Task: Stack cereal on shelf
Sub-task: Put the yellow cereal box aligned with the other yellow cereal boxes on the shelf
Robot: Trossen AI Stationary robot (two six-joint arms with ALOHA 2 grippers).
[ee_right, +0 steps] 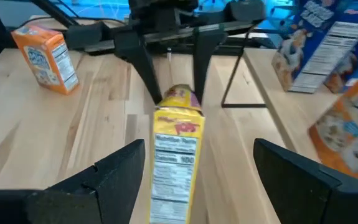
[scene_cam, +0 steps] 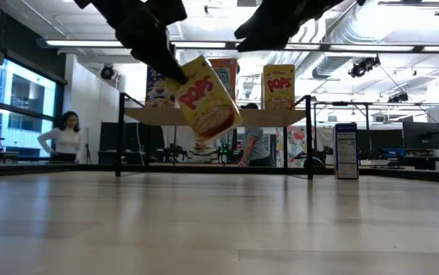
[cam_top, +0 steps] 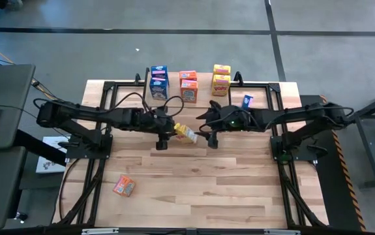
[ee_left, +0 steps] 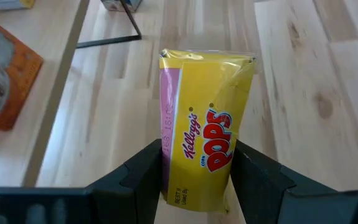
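Mid-table, just in front of the shelf (cam_top: 190, 85), the left gripper (ee_left: 197, 180) clamps a yellow Pops cereal box (cam_top: 184, 132) aloft while the right gripper (cam_top: 212, 136) waits with fingers spread opposite it, so a handover or lift onto the shelf seems next.

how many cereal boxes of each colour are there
blue cereal boxes: 3
orange cereal boxes: 3
yellow cereal boxes: 3
total: 9
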